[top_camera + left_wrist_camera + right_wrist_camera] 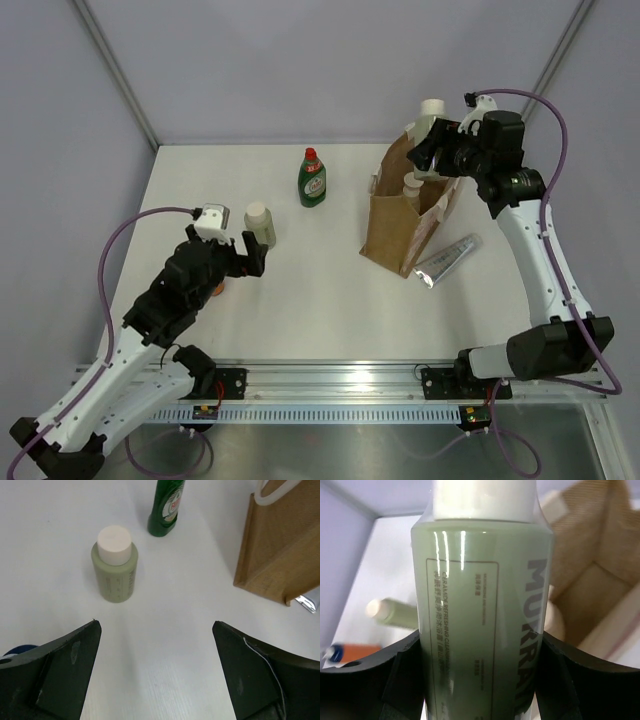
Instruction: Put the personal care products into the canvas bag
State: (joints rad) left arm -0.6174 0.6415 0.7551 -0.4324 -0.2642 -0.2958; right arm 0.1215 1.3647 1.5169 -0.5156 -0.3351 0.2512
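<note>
My right gripper (433,150) is shut on a pale green white-capped bottle (432,112), holding it upright above the open top of the tan canvas bag (395,225). That bottle (482,620) fills the right wrist view, gripped between both fingers, with the bag's mouth (592,580) behind it. A beige bottle (412,184) stands inside the bag. My left gripper (250,256) is open and empty just short of a second pale bottle (260,223), which stands ahead of the wide jaws (116,565). A dark green bottle (312,178) stands farther back.
A silver tube (447,260) lies on the table against the bag's right side. A small orange item (217,290) sits partly hidden under my left arm. The enclosure walls close off the back and sides.
</note>
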